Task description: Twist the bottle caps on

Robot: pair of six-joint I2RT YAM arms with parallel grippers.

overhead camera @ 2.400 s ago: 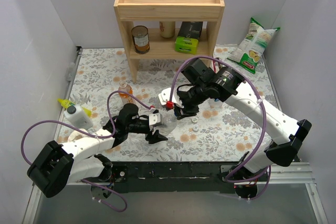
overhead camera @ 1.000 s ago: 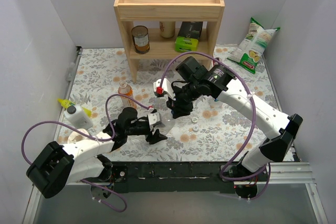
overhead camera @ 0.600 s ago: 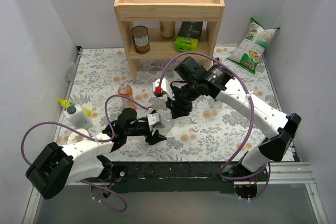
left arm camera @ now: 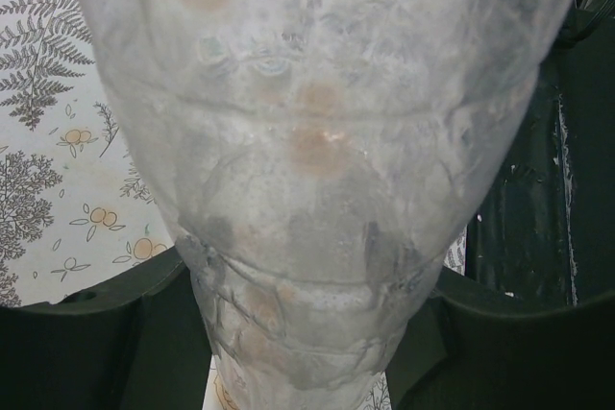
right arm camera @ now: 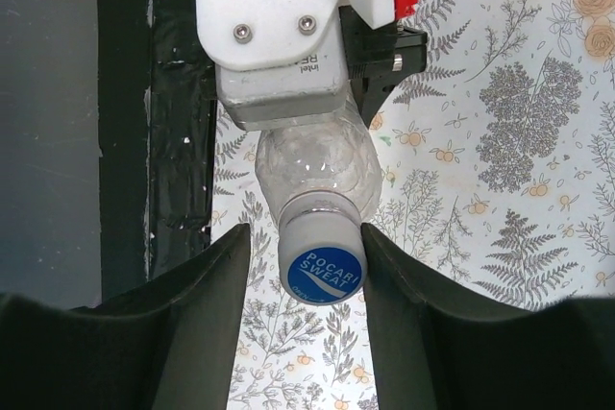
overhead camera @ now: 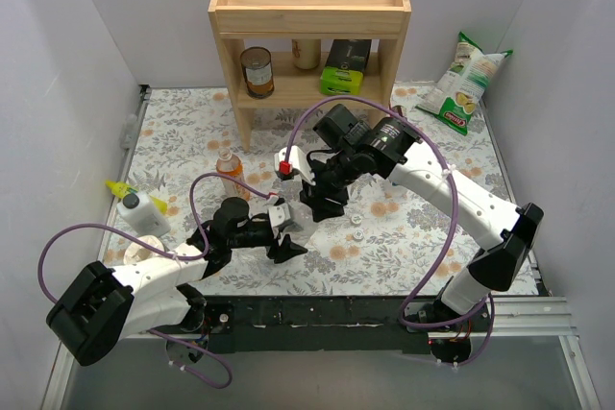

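Where the flower-printed tablecloth (overhead camera: 192, 132) nears its left edge, a white plastic squeeze bottle with a yellow nozzle (overhead camera: 142, 210) lies on its side. To its right and farther back, a small plastic bottle of orange liquid (overhead camera: 230, 168) stands upright with its mouth bare, just in front of the pale wooden shelf unit (overhead camera: 309, 16). A brown tin can (overhead camera: 257, 71) sits on the shelf's lower board.

Near the front middle of the table, the left gripper (overhead camera: 285, 230) has its two dark fingers pressed against opposite sides of a plain clear plastic bottle (right arm camera: 312, 165). The bottle is held off the cloth, its neck pointing away from that gripper. In the left wrist view its crinkled body fills almost the whole picture.

A round blue plastic cap printed POCARI SWEAT (right arm camera: 323, 276) sits on that neck; how far it is threaded on cannot be told. The right gripper (right arm camera: 307, 242) has its fingers spread to either side of the cap. The right-hand one is touching or just beside it, and the left-hand one is clearly apart.

Right of both grippers two tiny white round caps lie on the cloth, apart from any bottle. At the far right corner a green-and-white snack bag (overhead camera: 466, 84) leans against the wall.
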